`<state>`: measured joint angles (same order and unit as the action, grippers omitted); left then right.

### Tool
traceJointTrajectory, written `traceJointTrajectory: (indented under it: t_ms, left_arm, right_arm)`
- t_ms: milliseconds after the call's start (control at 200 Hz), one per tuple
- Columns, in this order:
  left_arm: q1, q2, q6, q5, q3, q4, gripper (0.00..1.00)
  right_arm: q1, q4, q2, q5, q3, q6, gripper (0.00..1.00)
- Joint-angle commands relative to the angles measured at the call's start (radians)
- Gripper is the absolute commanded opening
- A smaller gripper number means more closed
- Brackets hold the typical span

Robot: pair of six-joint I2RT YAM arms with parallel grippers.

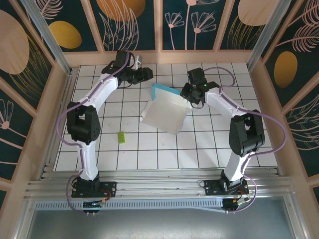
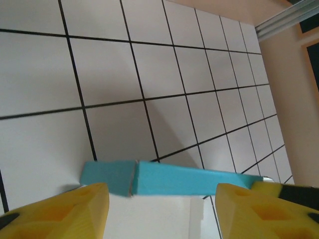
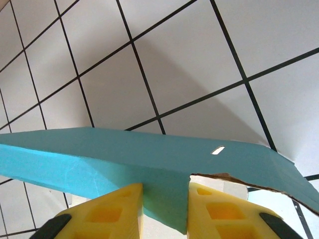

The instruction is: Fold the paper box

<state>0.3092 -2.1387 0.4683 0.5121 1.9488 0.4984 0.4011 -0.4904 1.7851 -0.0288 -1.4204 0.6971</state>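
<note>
Top view: paper box (image 1: pixel 164 115) lies approx mid-table (image 1: pixel 209 144), whitish-grey face up, w/ one cyan flap raised along its far edge. The right gripper (image 1: pixel 192 97) is at the box's far right corner, on that flap. The left gripper (image 1: pixel 143 74) sits near the far left corner, just off the card; no contact as far as I can tell. A small yellow-green scrap (image 1: pixel 121 137) lies well apart, nearer the arm bases, and looks irrelevant.

Left wrist view: the left gripper (image 2: pixel 160 195) has its yellow fingers (image 2: pixel 75 209) spread apart w/ nothing btwn them. The box's cyan strip (image 2: pixel 189 180) runs across just beyond the tips. There is a cut in the strip towards the left, and the whitish panel shows below it.

Right wrist view: the right gripper (image 3: pixel 165 199) is part open at the cyan flap (image 3: pixel 149 154), thin card loose btwn the two pads (image 3: pixel 114 214). The flap is lifted off the tiles and throws a shadow on them. It has a small slot, and a ragged raw edge starts just beside one finger.

Handling, as a judgement: the card is thin and v. light, so it prob. skates over the smooth tiles if pushed w/o a second hold. It seems stiff across a panel but ready to hinge at creases. Edges could crumple or tear under a hard squeeze. Best grip is flat on a flap close to its crease, away from the ragged edge. The left gripper could take the far left flap end or pin the main panel.
</note>
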Motion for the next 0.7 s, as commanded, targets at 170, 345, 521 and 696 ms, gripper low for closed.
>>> traceJointTrajectory:
  t_ms: [170,345,521,696]
  left_arm:
    - [0.004,-0.103,-0.052,0.146,0.012,0.070,0.50]
    - [0.010,-0.107,-0.005,0.221,-0.034,0.007,0.35]
    - [0.012,-0.083,0.030,0.235,-0.084,-0.017,0.29]
    - [0.013,-0.053,0.100,0.247,-0.131,-0.094,0.34]
  right_arm:
    - [0.018,-0.111,0.025,0.037,-0.029,-0.062,0.29]
    - [0.021,-0.117,0.035,0.036,-0.043,-0.065,0.29]
    - [0.021,-0.117,0.043,0.039,-0.060,-0.065,0.29]
    - [0.021,-0.132,0.047,0.040,-0.091,-0.070,0.37]
